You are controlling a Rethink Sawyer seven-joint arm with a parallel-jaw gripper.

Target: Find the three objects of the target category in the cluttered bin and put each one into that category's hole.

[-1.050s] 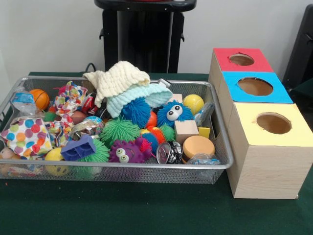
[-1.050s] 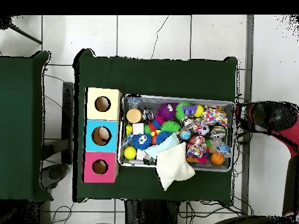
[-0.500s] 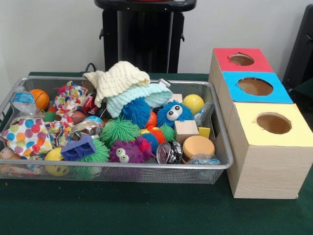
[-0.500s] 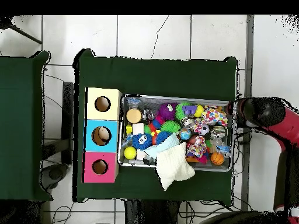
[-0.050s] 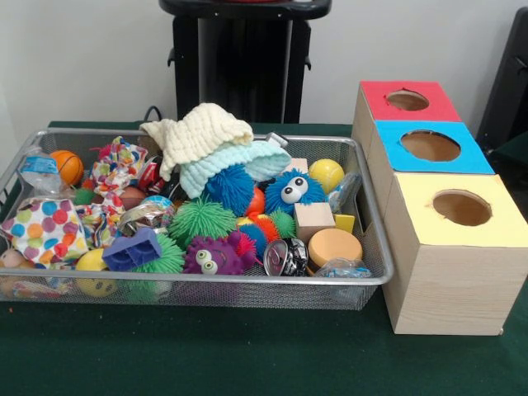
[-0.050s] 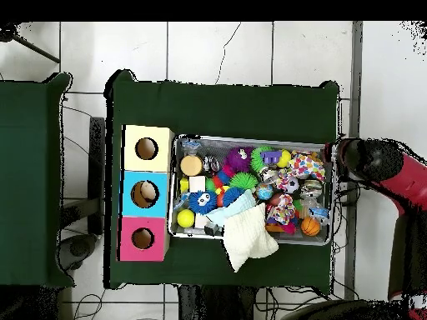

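The wire mesh bin [image 5: 206,285] sits on the green table [image 5: 247,355], packed with toys, just beside a row of three wooden boxes. In the front view, at the bin's left end lie a small orange basketball [image 5: 66,166], a polka-dot cloth [image 5: 45,228] and a yellow ball [image 5: 95,272] pressed against the near wall. Next to these rests a purple block [image 5: 132,249] against a green spiky ball [image 5: 200,219]. A cream knitted cloth [image 5: 198,132] lies draped over the far rim, on top of a pale blue knitted piece [image 5: 239,161]. Below them sit a blue fuzzy ball [image 5: 230,187], a purple fuzzy creature with eyes [image 5: 211,257] and a blue fuzzy creature with eyes [image 5: 293,190]. Further right are a shiny metal can [image 5: 285,256], a plain wooden cube [image 5: 313,219], an orange round disc [image 5: 334,246] and a yellow smooth ball [image 5: 327,174] near the far right corner.

Right of the bin stand the red-topped box [image 5: 408,101] farthest back, the blue-topped box [image 5: 431,147] in the middle and the yellow-topped box [image 5: 459,209] nearest, each with a round hole in its top.

In the overhead view the red and black arm [image 6: 392,167] is just outside the bin's short end opposite the boxes, its black end by the rim. Whether the claw is open or closed cannot be told.
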